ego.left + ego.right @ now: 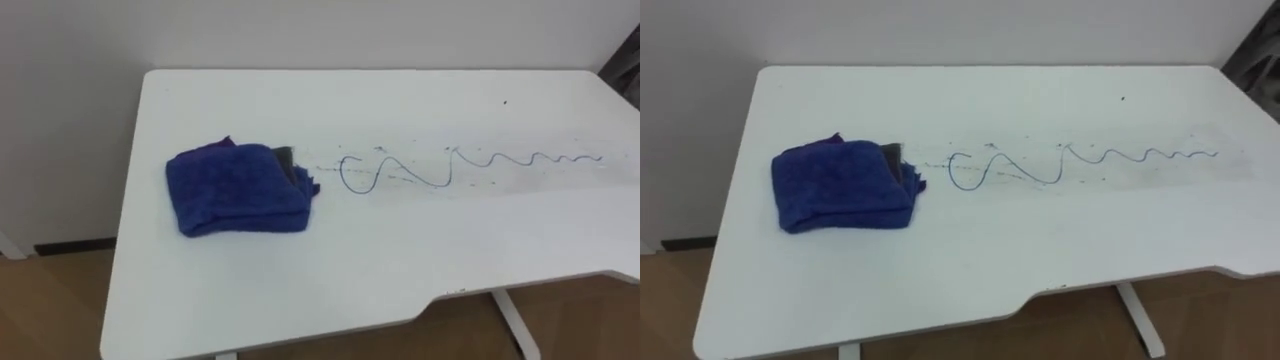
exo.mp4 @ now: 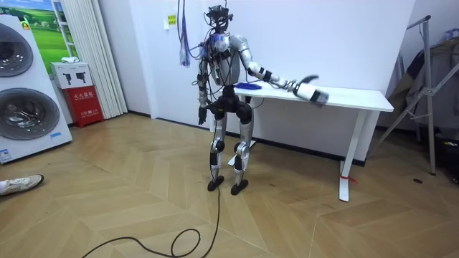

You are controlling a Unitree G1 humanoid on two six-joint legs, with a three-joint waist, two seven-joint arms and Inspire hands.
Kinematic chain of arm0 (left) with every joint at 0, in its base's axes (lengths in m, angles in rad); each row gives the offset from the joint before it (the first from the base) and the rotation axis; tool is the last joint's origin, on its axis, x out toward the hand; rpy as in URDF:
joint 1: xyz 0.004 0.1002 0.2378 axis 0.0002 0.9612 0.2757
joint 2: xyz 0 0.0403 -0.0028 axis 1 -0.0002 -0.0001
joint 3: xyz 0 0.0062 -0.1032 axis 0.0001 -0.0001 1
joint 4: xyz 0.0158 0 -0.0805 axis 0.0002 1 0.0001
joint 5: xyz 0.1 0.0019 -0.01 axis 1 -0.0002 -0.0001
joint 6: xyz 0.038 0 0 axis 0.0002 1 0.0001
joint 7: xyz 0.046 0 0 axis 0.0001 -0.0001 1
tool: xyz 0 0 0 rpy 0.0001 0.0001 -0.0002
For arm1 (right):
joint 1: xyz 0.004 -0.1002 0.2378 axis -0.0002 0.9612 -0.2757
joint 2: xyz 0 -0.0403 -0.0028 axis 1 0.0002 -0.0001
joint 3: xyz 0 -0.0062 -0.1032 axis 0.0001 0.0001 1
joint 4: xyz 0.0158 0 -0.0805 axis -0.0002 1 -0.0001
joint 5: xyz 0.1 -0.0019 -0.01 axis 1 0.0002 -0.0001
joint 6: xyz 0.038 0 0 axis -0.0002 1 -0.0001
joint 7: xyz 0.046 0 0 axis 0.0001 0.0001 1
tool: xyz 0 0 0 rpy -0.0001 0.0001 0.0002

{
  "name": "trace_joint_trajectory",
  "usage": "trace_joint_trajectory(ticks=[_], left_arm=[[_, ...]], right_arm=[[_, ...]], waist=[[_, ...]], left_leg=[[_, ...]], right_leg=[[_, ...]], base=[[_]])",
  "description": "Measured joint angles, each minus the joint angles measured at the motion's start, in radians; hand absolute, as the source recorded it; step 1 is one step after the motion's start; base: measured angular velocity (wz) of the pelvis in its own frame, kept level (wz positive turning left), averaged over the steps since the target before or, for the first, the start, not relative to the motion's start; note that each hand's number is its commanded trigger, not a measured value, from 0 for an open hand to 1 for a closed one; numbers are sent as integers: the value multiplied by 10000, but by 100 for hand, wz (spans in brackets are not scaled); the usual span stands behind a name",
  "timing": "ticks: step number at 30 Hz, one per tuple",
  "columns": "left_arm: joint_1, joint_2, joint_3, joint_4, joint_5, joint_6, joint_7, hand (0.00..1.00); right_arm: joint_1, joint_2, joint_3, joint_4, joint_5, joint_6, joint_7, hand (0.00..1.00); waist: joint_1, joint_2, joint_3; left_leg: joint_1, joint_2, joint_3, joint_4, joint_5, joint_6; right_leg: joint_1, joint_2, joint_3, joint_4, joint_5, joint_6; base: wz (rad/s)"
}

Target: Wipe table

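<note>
White table [image 1: 400, 260] standing against a pale wall, on a floor of wooden boards laid in a zigzag pattern. Seen from the robot's head, a blue cloth [image 1: 238, 188] lies folded in a thick pad on the left part of the table top, back from the near edge. A small dark patch shows at the cloth's upper right edge; what it is cannot be told. Starting just beside the cloth's right side, a blue scribbled line [image 1: 470, 160] runs in loops and waves across the table top toward its right end, with faint smears and specks around it.

In the room view the robot stands upright at the table's end on the room view's left, close to where the cloth lies. Its right arm reaches out along the table toward the room view's right. The right hand [image 2: 310, 92] shows at the table's front edge, well apart from the cloth and not touching it. That hand is blurred, so whether its fingers are apart or curled cannot be told. The left hand [image 2: 203, 111] hangs by the robot's hip, away from the table, too small to read.
</note>
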Motion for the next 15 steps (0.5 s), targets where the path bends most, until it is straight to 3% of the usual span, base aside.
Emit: trace_joint_trajectory(ticks=[2,8,12,15], left_arm=[[-4,-97,-305,6,26,-63,-3,0],[38,-93,-803,-118,33,-287,16,0],[21,-43,-1060,-1,58,-353,21,0],[9,-40,-1120,15,439,-384,-12,0]], right_arm=[[-197,6,529,-1860,-1360,-221,-356,0],[-1330,4,1592,-3960,-4069,-870,-1122,0],[-2061,-7,2621,-4151,-5040,-865,-1027,0],[-2599,-11,3205,-4282,-6062,-908,-694,0]], waist=[[210,133,2],[705,340,94],[1056,253,81],[1225,101,56]], left_leg=[[29,8,1,-7,1,-2],[20,57,-98,-69,23,-40],[15,90,-156,-103,52,-78],[-46,106,-442,-112,61,-93]], right_leg=[[22,31,14,-31,10,-13],[167,2,-142,-183,35,-36],[171,13,-226,-184,37,-41],[209,-12,-603,-202,39,-44]], base=[[-2],[6],[6],[24]])
